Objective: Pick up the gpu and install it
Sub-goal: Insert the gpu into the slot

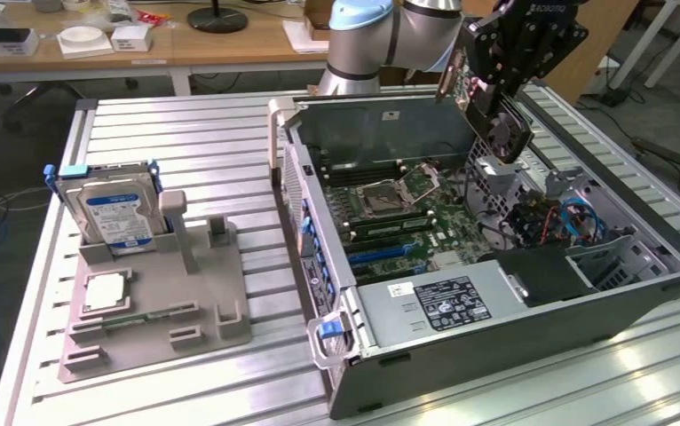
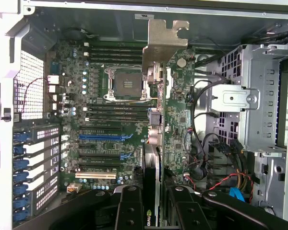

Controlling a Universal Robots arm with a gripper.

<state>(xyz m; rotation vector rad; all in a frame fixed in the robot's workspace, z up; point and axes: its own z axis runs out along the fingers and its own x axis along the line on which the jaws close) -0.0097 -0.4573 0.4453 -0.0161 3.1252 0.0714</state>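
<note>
Currently | gpu [image 1: 506, 129] hangs over the open computer case [image 1: 624, 297], above the motherboard [image 2: 120, 103] | my gripper [image 1: 496, 89] is partly closed, clamped on the card's end | judgement: square its connector edge to the blue expansion slot [image 2: 103, 136], staying clear of the cables [image 2: 196, 120].

The computer case [image 1: 517, 351] is lying open on the counter [image 1: 186, 133] at the exterior view's right, a holder [image 1: 216, 297] with a hard drive [image 1: 113, 211] standing in it at the left. The tool [image 2: 156, 211] is holding the gpu [image 2: 164, 40] above the motherboard [image 2: 110, 158] inside.
</note>
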